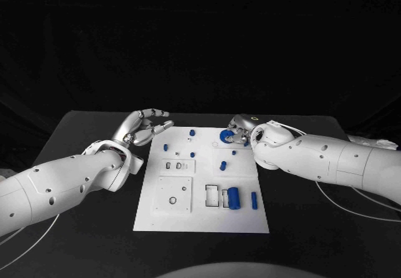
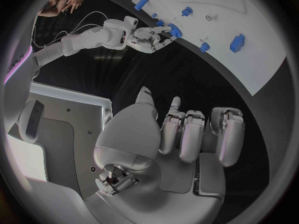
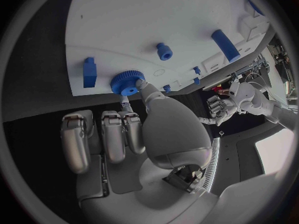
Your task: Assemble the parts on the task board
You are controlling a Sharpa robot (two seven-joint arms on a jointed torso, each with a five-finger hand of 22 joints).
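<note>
A black table [image 1: 317, 231] fills the scene under a dark, unlit room; nothing of the background can be made out beyond the far table edge. In the middle lies the white board [image 1: 188, 217], a long plate running from near to far.

The right hand [image 1: 238, 134] sits at the board's far right corner. Its thumb and a fingertip touch a round, ridged blue knob [image 1: 225, 135] that stands on the board there; the wrist view shows the knob [image 3: 127, 82] at the tips of the thumb and one finger, while the other fingers [image 3: 115, 137] are curled down just off the board's edge. Whether the knob is truly pinched or only touched cannot be told.

The left hand [image 1: 147, 126] hovers at the board's far left corner, over the black table, holding nothing, its fingers loosely spread and slightly bent.

Other blue parts are scattered on the board: a small peg [image 1: 192, 132] at the far middle, a block [image 1: 166, 145] at the far left, a short piece [image 1: 223, 165] right of centre, a fat cylinder [image 1: 236, 198] and a thin bar [image 1: 254, 200] at the near right. A round, dark-edged hole is in a raised white square at the near left.

A white cable [image 1: 351, 209] trails over the table near the right arm.
</note>
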